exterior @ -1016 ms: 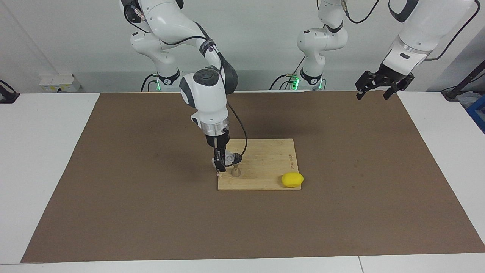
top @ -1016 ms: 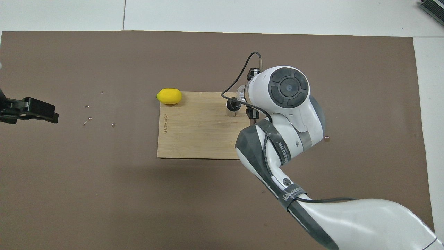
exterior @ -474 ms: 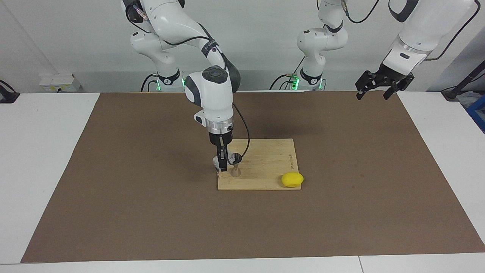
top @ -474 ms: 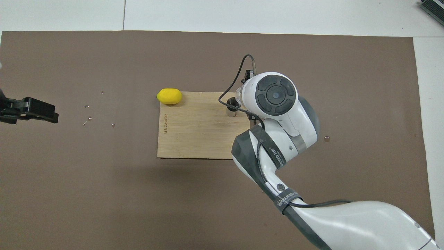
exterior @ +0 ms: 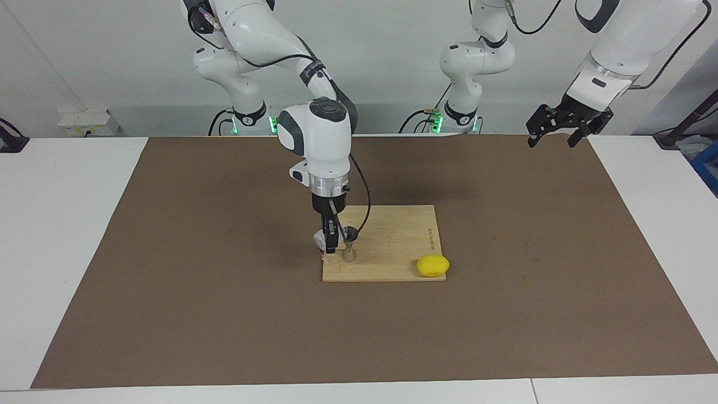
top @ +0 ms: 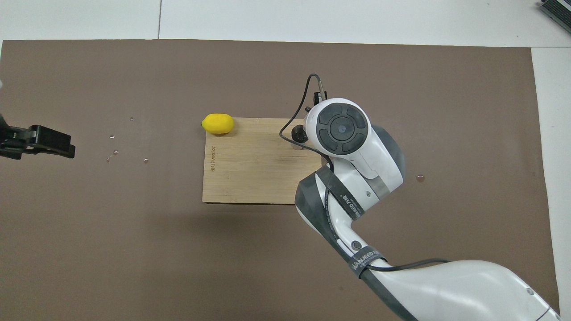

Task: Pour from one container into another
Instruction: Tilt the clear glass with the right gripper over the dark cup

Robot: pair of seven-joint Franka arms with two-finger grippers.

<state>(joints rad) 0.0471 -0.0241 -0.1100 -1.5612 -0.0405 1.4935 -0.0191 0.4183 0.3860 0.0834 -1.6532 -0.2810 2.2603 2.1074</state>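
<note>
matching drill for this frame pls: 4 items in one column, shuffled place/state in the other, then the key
1. glass cup
2. jigger
3. lemon
4. left gripper

A. open, waiting over the mat's left side
B. upright on the cutting board
C. gripped by the right gripper, beside the jigger
D. at the board's corner toward the left arm's end

Pairs: 1-C, 2-B, 3-D, 4-A

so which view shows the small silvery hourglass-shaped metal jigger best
The facing view: the small silvery hourglass-shaped metal jigger stands in full profile on the bamboo cutting board. In the overhead view only its dark rim shows beside the right arm's wrist.
</note>
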